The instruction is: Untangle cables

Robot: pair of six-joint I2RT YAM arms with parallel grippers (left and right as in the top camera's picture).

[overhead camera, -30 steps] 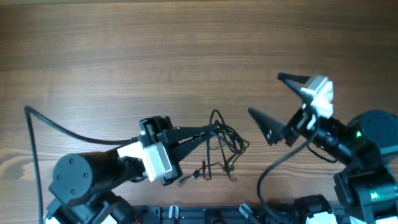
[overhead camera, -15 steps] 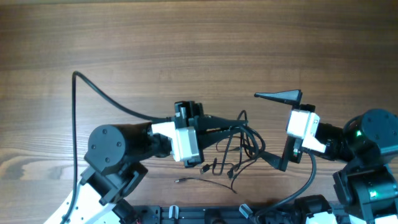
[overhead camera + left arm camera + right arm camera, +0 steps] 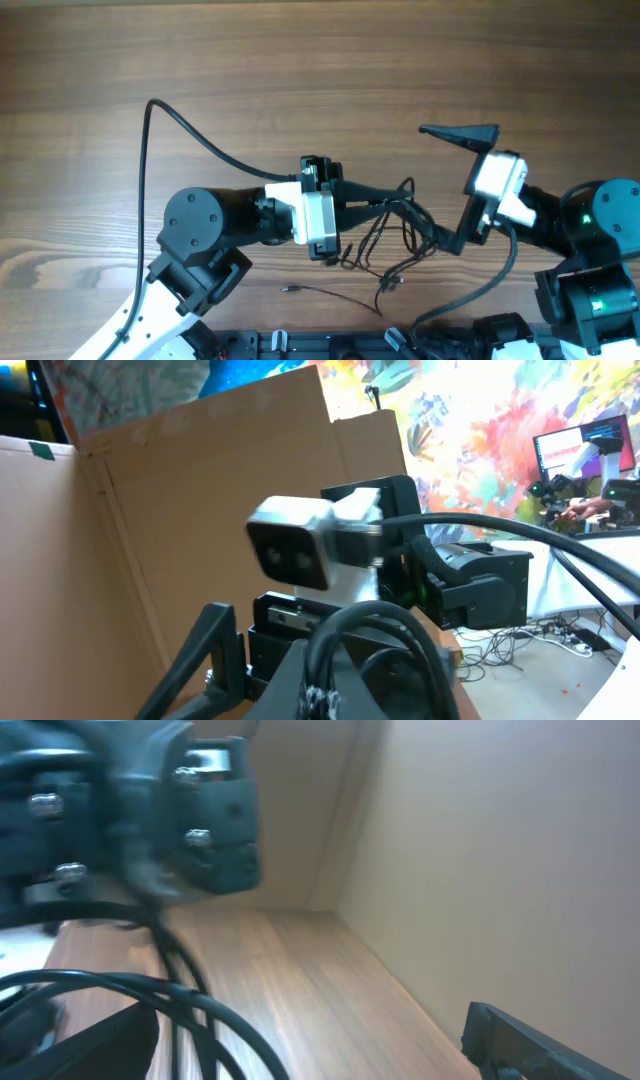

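In the overhead view the cables (image 3: 402, 228) sit just right of the frame's centre, a small tangle of very thin black wires; its long axis runs roughly top to bottom, from a loop at the top down to small dark plug ends pointing toward the lower edge. How many wires are knotted in it cannot be counted (they cross too closely). One loose strand (image 3: 332, 293) trails from the tangle, low and to its left, nearly level from left to right.

There are two arms. The left gripper (image 3: 398, 205) reaches in from the left with its fingers pinched together on the top of the tangle; its wrist view shows black loops pressed against the lens at bottom centre. The right gripper (image 3: 428, 185) stands at the tangle's right with jaws spread wide, one finger above and one below; whether the lower one touches a wire cannot be told. One thick arm cable (image 3: 190, 140) arcs through the upper left.
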